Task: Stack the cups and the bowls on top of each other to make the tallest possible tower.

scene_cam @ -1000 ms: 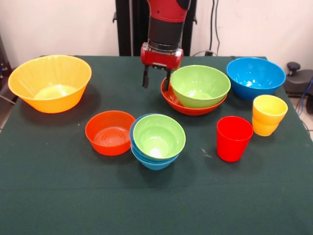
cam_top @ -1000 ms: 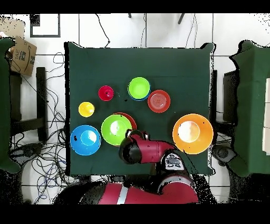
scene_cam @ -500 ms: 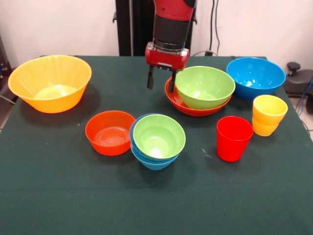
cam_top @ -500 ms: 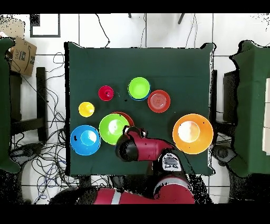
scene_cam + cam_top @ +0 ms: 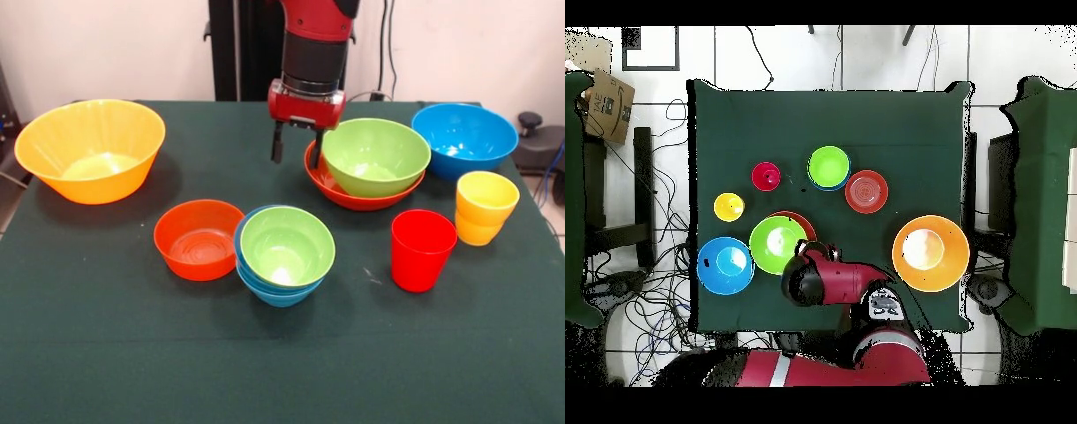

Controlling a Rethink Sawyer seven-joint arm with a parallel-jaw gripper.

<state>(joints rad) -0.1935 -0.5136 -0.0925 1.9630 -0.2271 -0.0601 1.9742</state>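
Observation:
My gripper [image 5: 297,152] hangs open at the far side of the table. Its right finger is down at the left rim of a wide red-orange bowl [image 5: 353,199] that holds a green bowl [image 5: 375,156]. Its left finger is outside that bowl. A big blue bowl [image 5: 465,139] stands just right of them. The yellow cup [image 5: 486,208] and the red cup [image 5: 423,249] stand upright at the right. A small green bowl [image 5: 287,247] sits nested in a small blue bowl [image 5: 274,296] at the centre. A small red-orange bowl [image 5: 199,238] is beside it. A large orange-yellow bowl [image 5: 90,150] is far left.
In the overhead view the arm [image 5: 815,282] covers the gripper, next to the green bowl [image 5: 776,244] and the big blue bowl [image 5: 725,265]. The dark green tablecloth [image 5: 106,353] is bare along the near edge. Cables lie on the floor around the table.
My gripper has moved to the right in the front view. The red-orange bowl with the green bowl in it has slid right with it, closer to the big blue bowl.

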